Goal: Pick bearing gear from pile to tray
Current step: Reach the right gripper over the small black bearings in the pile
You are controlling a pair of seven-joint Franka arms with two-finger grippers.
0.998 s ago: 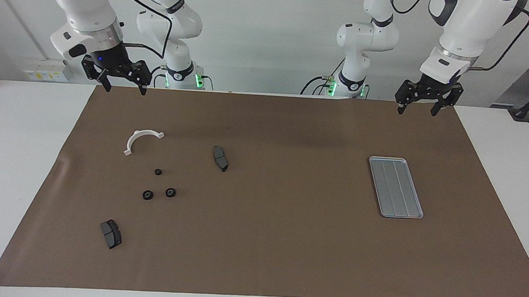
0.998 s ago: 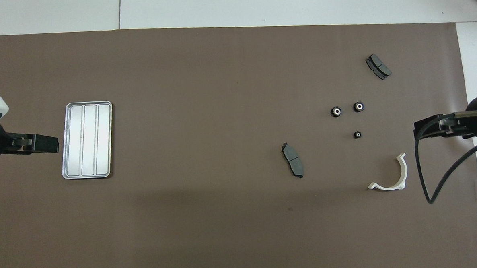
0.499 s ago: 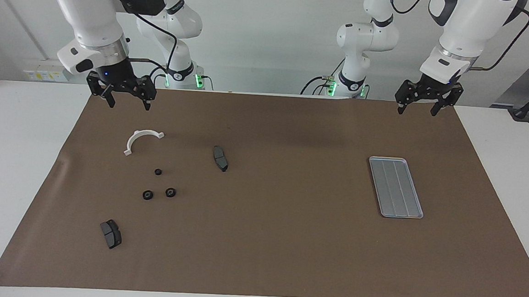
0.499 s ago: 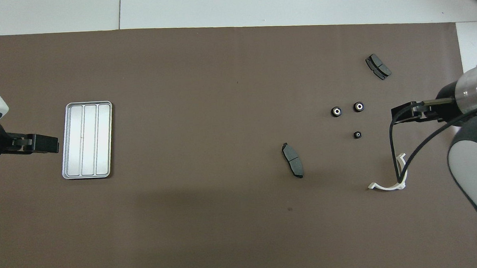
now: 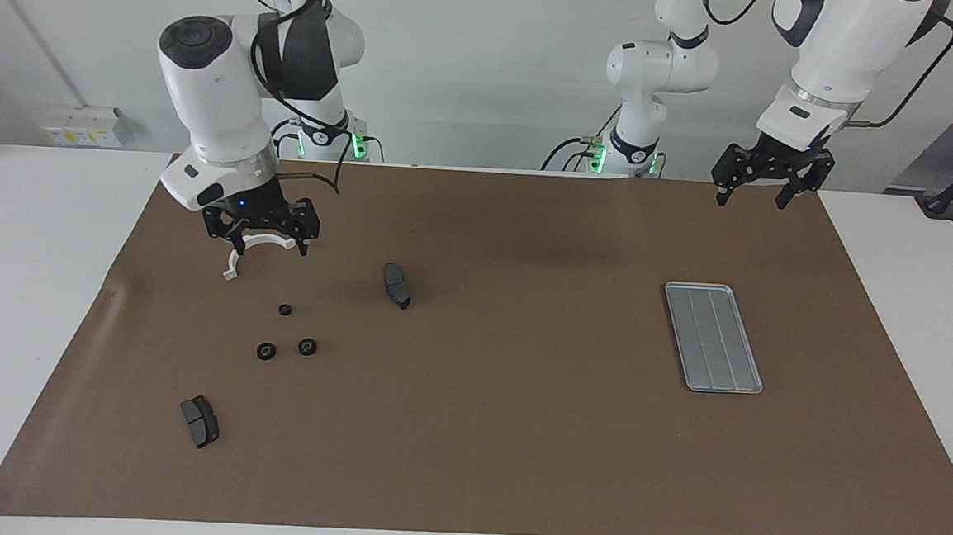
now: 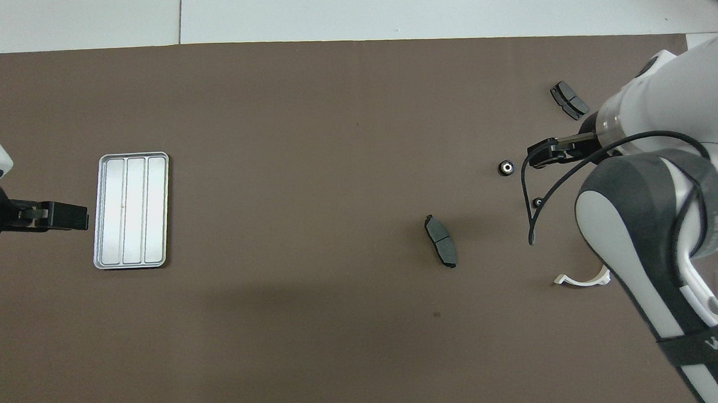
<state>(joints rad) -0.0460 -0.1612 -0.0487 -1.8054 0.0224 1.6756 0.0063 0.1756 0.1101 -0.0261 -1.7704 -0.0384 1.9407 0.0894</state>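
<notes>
Lay flat toward the left arm's end of the worktop [image 5: 46, 274]: tray [image 5: 713, 337]; hung open over the gears: right pincer [image 5: 258, 238]; waited open: left pincer [image 5: 752, 192]; lay loose just beside the bracket: three gears [image 5: 284, 309].

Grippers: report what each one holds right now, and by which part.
Nothing is held. The right gripper is open in the air over the small gears; the left gripper waits open and empty near the tray's end.
</notes>
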